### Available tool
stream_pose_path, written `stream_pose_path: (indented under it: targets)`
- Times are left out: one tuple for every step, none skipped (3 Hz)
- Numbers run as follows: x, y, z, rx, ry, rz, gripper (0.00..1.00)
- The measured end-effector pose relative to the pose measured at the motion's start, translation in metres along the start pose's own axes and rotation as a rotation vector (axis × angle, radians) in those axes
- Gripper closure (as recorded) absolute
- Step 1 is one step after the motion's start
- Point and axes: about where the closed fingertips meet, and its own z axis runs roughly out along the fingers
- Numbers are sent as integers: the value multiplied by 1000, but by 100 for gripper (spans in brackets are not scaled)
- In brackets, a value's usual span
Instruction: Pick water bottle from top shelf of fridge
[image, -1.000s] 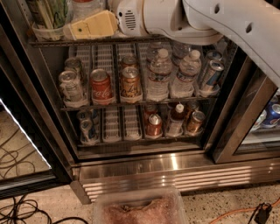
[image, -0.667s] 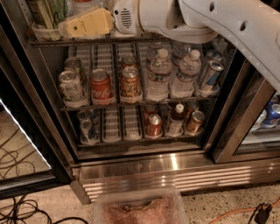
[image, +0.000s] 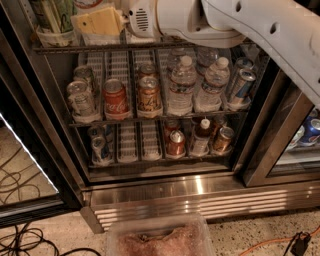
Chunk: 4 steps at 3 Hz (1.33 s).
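Observation:
The fridge (image: 165, 192) stands open in front of me, with a steel frame and a louvred base. The top shelf (image: 75, 48) is the highest rack in view, with a metal front rail. At its left stand green and pale striped items in a clear holder; their tops are cut off by the frame edge. My gripper (image: 98, 22), cream-yellow at the end of the white arm (image: 240, 25), is above this shelf, just right of that holder. I cannot tell whether it touches the holder.
The middle rack holds soda cans (image: 115, 97) and two white-capped clear bottles (image: 182, 85). The lower rack holds short cans and a small bottle (image: 201, 136). A clear plastic bin (image: 160, 240) sits on the floor in front. Cables (image: 20, 235) lie at the left.
My gripper has moved slightly to the left above the top shelf, closer to the clear holder. Nothing on the racks has moved.

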Motion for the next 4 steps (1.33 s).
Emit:
stream_pose_path:
  targets:
    - [5,-2,1,-3,12,13,37]
    - [4,-3,3,-3,22,18,22]
    - [5,-10,8,6,32,28,13]
    - [5,-18,13,21,33,36,14]
